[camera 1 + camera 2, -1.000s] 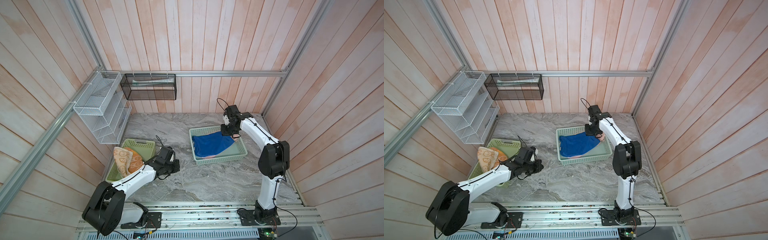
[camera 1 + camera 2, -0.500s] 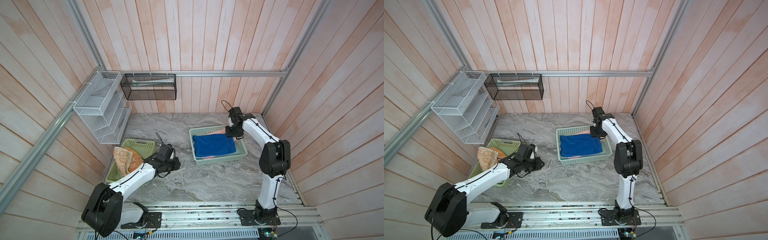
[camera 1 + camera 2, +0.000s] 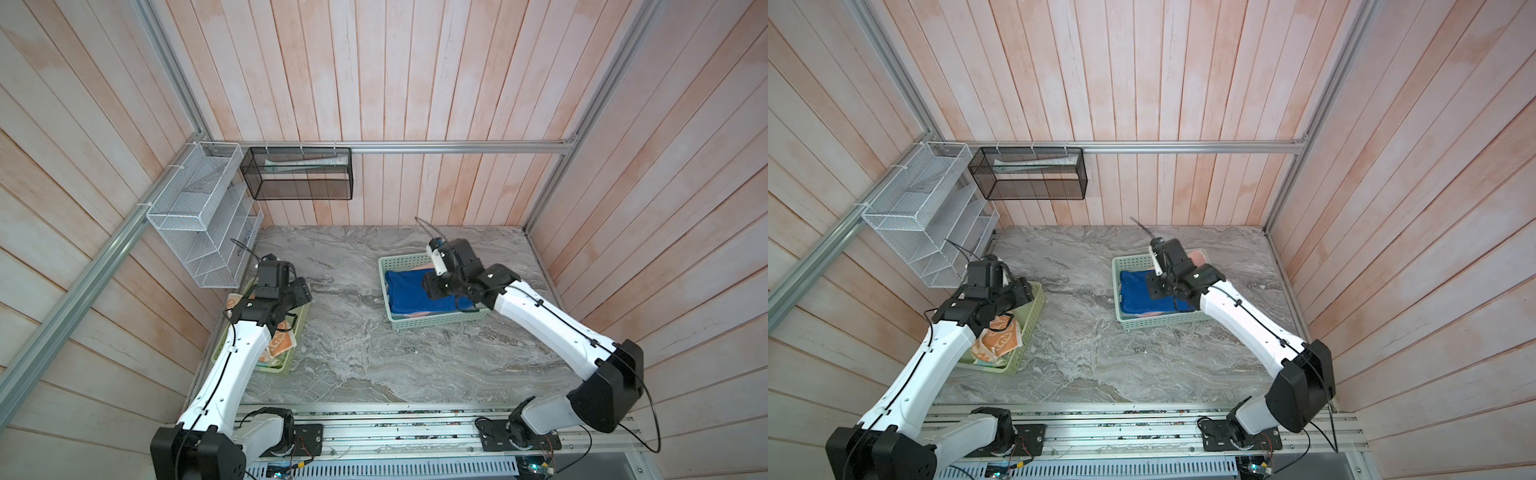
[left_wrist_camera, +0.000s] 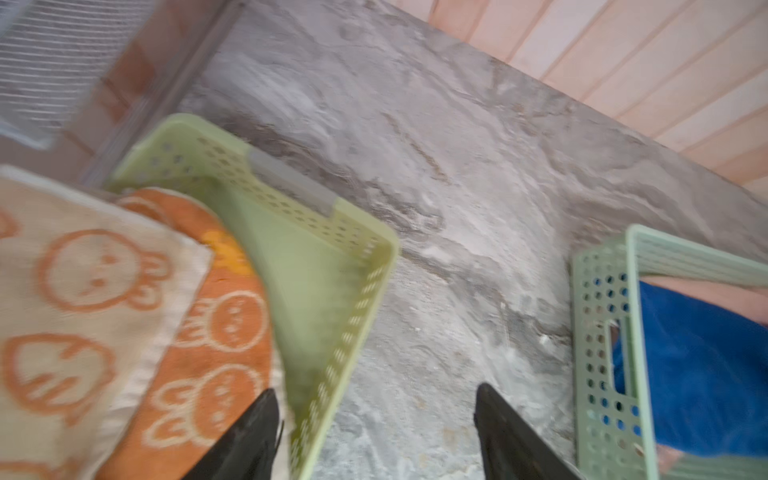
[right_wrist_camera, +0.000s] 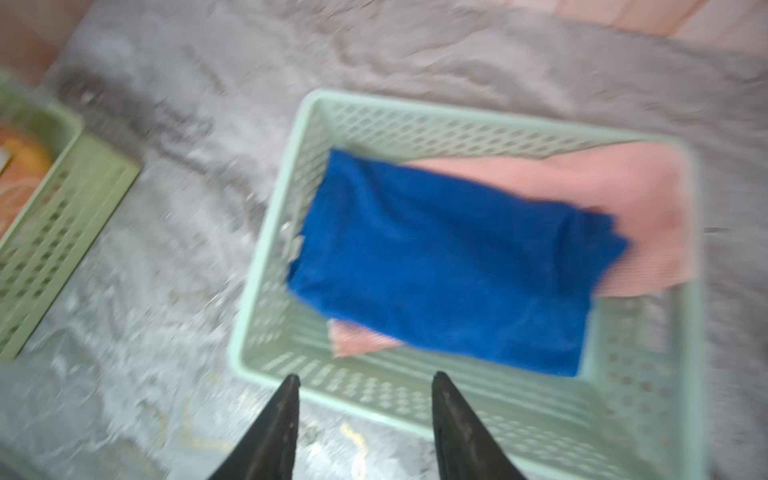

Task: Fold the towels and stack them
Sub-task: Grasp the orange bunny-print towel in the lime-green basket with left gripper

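Both arms have withdrawn; we find left gripper (image 4: 376, 390) and right gripper (image 5: 366, 375) parted, empty, orange towel (image 4: 220, 332) just beside the left one.

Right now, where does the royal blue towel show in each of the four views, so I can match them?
In a top view: blue towel right of centre, inside a basket.
In a top view: the same spot, in that basket.
Left wrist: blurred, behind the basket's perforated wall.
Right wrist: mid-picture, lying over the pink towel.
Shared landmark: the pale green basket that holds it.
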`<state>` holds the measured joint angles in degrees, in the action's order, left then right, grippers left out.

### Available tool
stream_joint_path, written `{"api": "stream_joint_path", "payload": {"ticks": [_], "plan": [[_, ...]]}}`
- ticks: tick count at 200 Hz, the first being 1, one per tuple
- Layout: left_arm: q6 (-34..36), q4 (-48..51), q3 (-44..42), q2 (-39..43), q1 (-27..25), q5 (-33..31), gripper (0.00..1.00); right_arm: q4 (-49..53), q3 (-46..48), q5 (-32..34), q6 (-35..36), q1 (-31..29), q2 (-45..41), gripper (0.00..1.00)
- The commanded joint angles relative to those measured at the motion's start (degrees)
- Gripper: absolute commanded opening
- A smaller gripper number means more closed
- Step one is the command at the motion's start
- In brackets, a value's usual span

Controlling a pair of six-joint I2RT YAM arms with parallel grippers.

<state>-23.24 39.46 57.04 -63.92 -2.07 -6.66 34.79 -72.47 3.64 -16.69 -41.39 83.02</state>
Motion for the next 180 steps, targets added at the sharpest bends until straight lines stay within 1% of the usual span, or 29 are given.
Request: {"api": "stream_joint_path", "payload": {"ticks": [1,19,30,41,51,66,84,91,105,110,125,133,137,144,151,155,180], "plan": [[0.3,4.7,-2.1,2.0,6.6,-1.9,0.82,-5.4,9.5,-1.4,-8.6,-8.2,-1.8,0.50],[-0.1,5.0,-4.3,2.4,11.7,-1.9,0.86,-12.0,18.0,-1.4,-13.0,-15.8,-3.5,0.48],[-2.0,5.0,-6.0,2.2,12.5,-3.6,0.88,-15.3,22.1,-1.3,-14.9,-18.8,-3.0,0.47],[-3.2,4.0,-7.8,2.1,12.7,-2.1,0.87,-18.5,25.3,-1.9,-15.6,-20.2,-1.5,0.45],[-4.6,3.7,-8.8,1.3,12.8,-0.4,0.87,-19.9,26.8,-1.9,-15.4,-20.2,0.3,0.44],[-6.4,3.5,-10.1,-0.8,13.0,2.4,0.87,-20.0,27.5,2.0,-14.2,-19.2,3.1,0.43],[-8.1,2.1,-12.7,-3.4,13.5,5.4,0.87,-22.1,28.0,2.9,-10.5,-14.3,5.2,0.40],[-8.8,1.2,-13.7,-4.2,13.5,6.5,0.86,-23.6,28.3,2.8,-8.9,-11.9,5.8,0.40],[-9.7,-0.9,-15.0,-5.0,13.6,8.7,0.78,-25.9,28.1,2.0,-6.6,-5.7,6.9,0.40],[-9.6,-2.0,-15.4,-5.2,13.6,9.8,0.74,-26.9,27.7,1.5,-5.4,-3.2,7.5,0.40],[-8.8,-3.2,-15.2,-6.0,13.6,12.2,0.46,-28.6,26.1,1.0,-2.7,2.3,9.4,0.40],[-8.4,-2.5,-14.3,-6.4,13.6,12.3,0.28,-28.6,24.2,0.5,-0.9,4.8,10.9,0.40],[-8.2,-2.0,-13.7,-6.5,13.6,12.3,0.21,-28.4,23.0,0.5,-0.1,5.9,11.7,0.40],[-7.7,-1.2,-12.9,-6.4,13.6,11.9,0.11,-28.3,21.0,0.7,1.5,7.8,13.2,0.40],[-7.4,-0.3,-12.0,-6.0,13.6,11.5,0.03,-28.3,19.0,0.5,2.6,9.7,14.8,0.40],[-7.1,0.2,-11.4,-5.8,13.6,11.2,0.00,-28.2,17.7,0.1,3.2,10.8,15.7,0.40],[-5.9,3.8,-7.2,-3.7,13.5,9.7,0.00,-28.3,10.7,-2.3,5.2,16.1,20.1,0.40]]}}
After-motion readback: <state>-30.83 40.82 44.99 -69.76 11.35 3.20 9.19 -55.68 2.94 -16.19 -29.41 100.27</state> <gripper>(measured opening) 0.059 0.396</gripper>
